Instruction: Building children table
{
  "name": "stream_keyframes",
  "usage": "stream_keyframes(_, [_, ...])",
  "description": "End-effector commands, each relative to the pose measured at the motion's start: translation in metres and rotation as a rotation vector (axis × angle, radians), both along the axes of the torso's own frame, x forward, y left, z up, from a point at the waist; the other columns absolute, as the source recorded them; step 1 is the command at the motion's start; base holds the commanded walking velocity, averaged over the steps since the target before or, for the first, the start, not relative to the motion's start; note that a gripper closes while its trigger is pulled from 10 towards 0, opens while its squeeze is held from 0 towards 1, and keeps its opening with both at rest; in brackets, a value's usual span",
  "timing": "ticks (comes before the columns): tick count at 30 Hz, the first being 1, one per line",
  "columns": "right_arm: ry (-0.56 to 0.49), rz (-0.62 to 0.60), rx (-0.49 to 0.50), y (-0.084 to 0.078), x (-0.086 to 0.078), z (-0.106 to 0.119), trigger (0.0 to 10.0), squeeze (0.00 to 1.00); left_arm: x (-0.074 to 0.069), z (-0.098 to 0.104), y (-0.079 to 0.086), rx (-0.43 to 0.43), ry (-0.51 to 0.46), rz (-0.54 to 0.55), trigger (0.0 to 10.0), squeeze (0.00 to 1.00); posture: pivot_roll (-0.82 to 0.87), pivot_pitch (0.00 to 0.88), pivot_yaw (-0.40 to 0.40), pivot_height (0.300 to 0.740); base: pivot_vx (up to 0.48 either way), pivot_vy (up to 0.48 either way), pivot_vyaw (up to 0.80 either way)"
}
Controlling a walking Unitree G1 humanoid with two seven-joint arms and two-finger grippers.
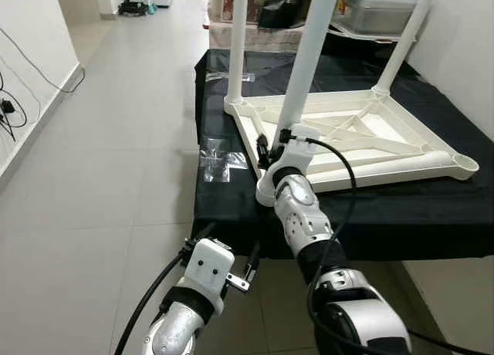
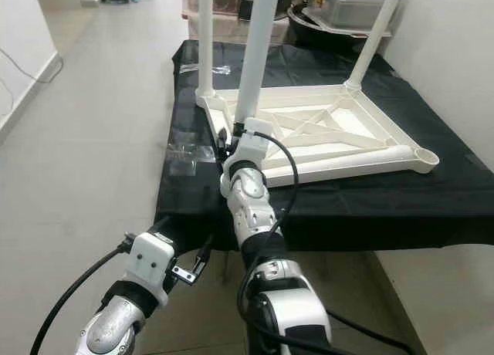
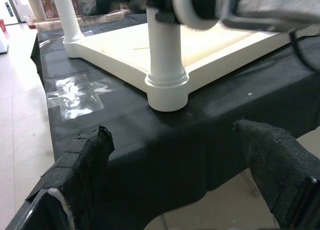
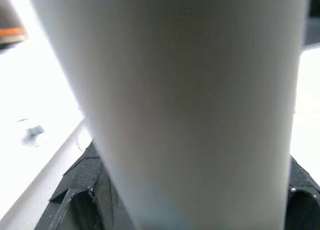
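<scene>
Right wrist view: right gripper [image 1: 270, 148] is open around the near leg [image 1: 307, 62] of the upturned table [image 1: 370, 143]; left gripper [image 3: 175, 155] gapes, holding nothing.

cream table [image 1: 363, 139], black cloth [image 1: 432, 208], black hand fingers [image 3: 80, 160]

Right gripper [image 1: 272, 148] open, arm outstretched; left gripper [image 3: 180, 155] low, agape.

black cloth [image 1: 401, 224], plastic wrap [image 1: 220, 160], storage bin [image 1: 378, 9]
</scene>
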State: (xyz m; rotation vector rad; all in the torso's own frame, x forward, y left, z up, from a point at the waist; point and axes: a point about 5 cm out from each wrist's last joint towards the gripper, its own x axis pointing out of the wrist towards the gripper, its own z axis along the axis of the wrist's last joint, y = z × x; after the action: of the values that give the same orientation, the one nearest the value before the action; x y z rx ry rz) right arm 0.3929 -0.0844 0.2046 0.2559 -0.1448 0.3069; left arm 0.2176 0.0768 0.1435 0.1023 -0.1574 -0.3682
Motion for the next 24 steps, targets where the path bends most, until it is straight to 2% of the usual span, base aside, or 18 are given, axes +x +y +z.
stream_keyframes(1, [-0.003, 0.158, -0.017, 0.009, -0.002, -0.002, 10.0, 0.0, -0.001, -0.004, -0.001, 0.006, 0.017, -0.006, 10.0, 0.0, 0.09, 0.115, -0.102, 0.74, 0.0, 0.0, 0.0])
stream_keyframes(2, [0.016, 0.289, -0.05, 0.007, -0.002, -0.005, 10.0, 0.0, -0.001, -0.005, -0.001, 0.007, 0.018, -0.007, 10.0, 0.0, 0.09, 0.116, -0.091, 0.74, 0.0, 0.0, 0.0])
stream_keyframes(3, [0.016, 0.289, -0.05, 0.007, -0.002, -0.005, 10.0, 0.0, -0.001, -0.005, -0.001, 0.007, 0.018, -0.007, 10.0, 0.0, 0.09, 0.116, -0.091, 0.74, 0.0, 0.0, 0.0])
stream_keyframes(4, [0.004, 0.412, -0.094, 0.004, -0.004, -0.005, 10.0, 0.0, -0.002, -0.005, -0.002, 0.009, 0.019, -0.009, 10.0, 0.0, 0.1, 0.109, -0.09, 0.74, 0.0, 0.0, 0.0])
stream_keyframes(5, [0.004, 0.412, -0.094, 0.004, -0.004, -0.005, 10.0, 0.0, -0.002, -0.005, -0.002, 0.009, 0.019, -0.009, 10.0, 0.0, 0.1, 0.109, -0.09, 0.74, 0.0, 0.0, 0.0])
stream_keyframes(7, [0.006, 0.611, -0.141, 0.001, -0.007, -0.001, 10.0, 0.0, -0.003, -0.005, -0.002, 0.011, 0.019, -0.012, 10.0, 0.0, 0.11, 0.105, -0.098, 0.74, 0.0, 0.0, 0.0])
stream_keyframes(8, [0.0, 0.674, -0.155, 0.001, -0.008, 0.001, 10.0, 0.0, -0.003, -0.005, -0.002, 0.011, 0.018, -0.012, 10.0, 0.0, 0.11, 0.105, -0.098, 0.74, 0.0, 0.0, 0.0])
stream_keyframes(9, [0.0, 0.674, -0.155, 0.001, -0.008, 0.001, 10.0, 0.0, -0.003, -0.005, -0.002, 0.011, 0.018, -0.012, 10.0, 0.0, 0.11, 0.105, -0.098, 0.74, 0.0, 0.0, 0.0])
stream_keyframes(10, [-0.003, 0.772, -0.162, 0.003, -0.011, 0.003, 10.0, 0.0, -0.003, -0.005, -0.003, 0.012, 0.019, -0.011, 10.0, 0.0, 0.12, 0.102, -0.104, 0.74, 0.0, 0.0, 0.0])
stream_keyframes(11, [-0.003, 0.772, -0.162, 0.003, -0.011, 0.003, 10.0, 0.0, -0.003, -0.005, -0.003, 0.012, 0.019, -0.011, 10.0, 0.0, 0.12, 0.102, -0.104, 0.74, 0.0, 0.0, 0.0])
stream_keyframes(12, [-0.007, 0.845, -0.167, 0.005, -0.013, 0.003, 10.0, 0.0, -0.004, -0.005, -0.003, 0.011, 0.019, -0.011, 10.0, 0.0, 0.13, 0.103, -0.109, 0.74, 0.0, 0.0, 0.0])
stream_keyframes(13, [-0.007, 0.845, -0.167, 0.005, -0.013, 0.003, 10.0, 0.0, -0.004, -0.005, -0.003, 0.011, 0.019, -0.011, 10.0, 0.0, 0.13, 0.103, -0.109, 0.74, 0.0, 0.0, 0.0])
stream_keyframes(15, [-0.008, 1.001, -0.193, 0.015, -0.019, 0.003, 10.0, 0.0, -0.004, -0.004, -0.003, 0.009, 0.021, -0.007, 10.0, 0.0, 0.13, 0.104, -0.115, 0.74, 0.0, 0.0, 0.0])
stream_keyframes(16, [-0.008, 1.001, -0.193, 0.015, -0.019, 0.003, 10.0, 0.0, -0.004, -0.004, -0.003, 0.009, 0.021, -0.007, 10.0, 0.0, 0.13, 0.104, -0.115, 0.74, 0.0, 0.0, 0.0])
stream_keyframes(20, [-0.005, 1.126, -0.215, 0.026, -0.025, 0.002, 10.0, 0.0, -0.005, -0.004, -0.003, 0.01, 0.023, -0.006, 10.0, 0.0, 0.14, 0.111, -0.117, 0.74, 0.0, 0.0, 0.0])
stream_keyframes(22, [-0.005, 1.141, -0.217, 0.028, -0.025, 0.002, 10.0, 0.0, -0.005, -0.004, -0.003, 0.011, 0.023, -0.006, 10.0, 0.0, 0.14, 0.113, -0.117, 0.74, 0.0, 0.0, 0.0])
stream_keyframes(23, [-0.002, 1.16, -0.219, 0.029, -0.026, 0.001, 7.9, 0.0, -0.005, -0.004, -0.003, 0.011, 0.024, -0.006, 10.0, 0.0, 0.14, 0.114, -0.117, 0.74, 0.0, 0.0, 0.0])
stream_keyframes(24, [-0.002, 1.16, -0.219, 0.029, -0.026, 0.001, 7.9, 0.0, -0.005, -0.004, -0.003, 0.011, 0.024, -0.006, 10.0, 0.0, 0.14, 0.114, -0.117, 0.74, 0.0, 0.0, 0.0])
